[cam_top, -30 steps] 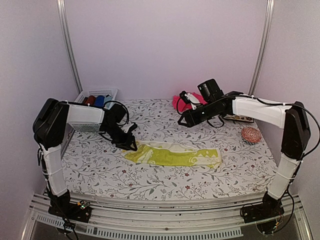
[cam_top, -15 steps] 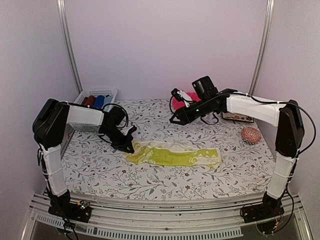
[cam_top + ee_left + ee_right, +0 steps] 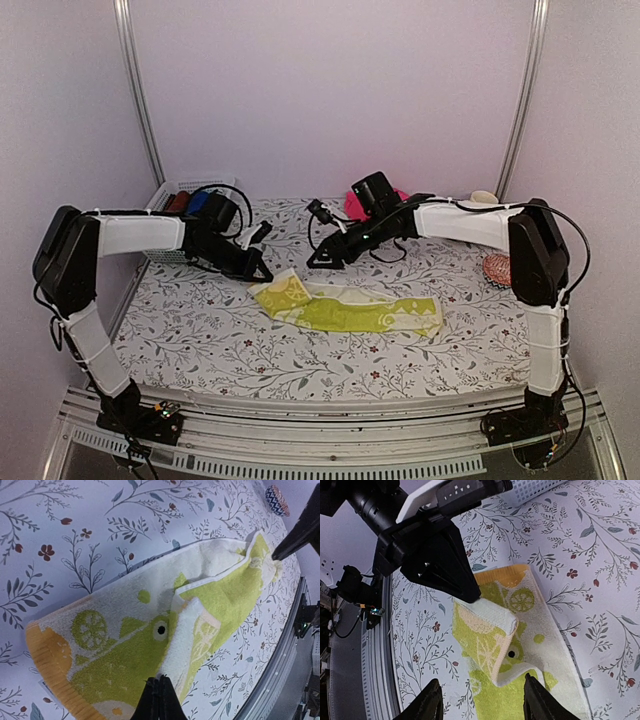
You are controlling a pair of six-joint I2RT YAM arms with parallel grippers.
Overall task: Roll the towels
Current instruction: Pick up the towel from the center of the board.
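Note:
The lime-yellow towel [image 3: 360, 311] lies lengthwise across the middle of the table. Its left end is lifted and folded over. My left gripper [image 3: 263, 276] is shut on that end; in the left wrist view the jaws [image 3: 159, 680] pinch the white edge of the towel [image 3: 125, 650]. My right gripper [image 3: 320, 258] hovers open just behind the folded end. In the right wrist view it [image 3: 481, 680] is above the towel [image 3: 525, 630], with the left gripper [image 3: 465, 590] holding the fold. The hot pink towel [image 3: 353, 203] lies at the back, partly hidden by the right arm.
A white basket [image 3: 190, 187] with dark red and blue rolls stands at the back left. A round red-orange woven pad [image 3: 499, 269] lies at the right edge, also seen in the left wrist view [image 3: 276, 499]. A small cream object [image 3: 484, 197] sits at the back right.
My left gripper has lifted the towel's left end nearly straight up. My right arm has swung left from the pink towel to that end.

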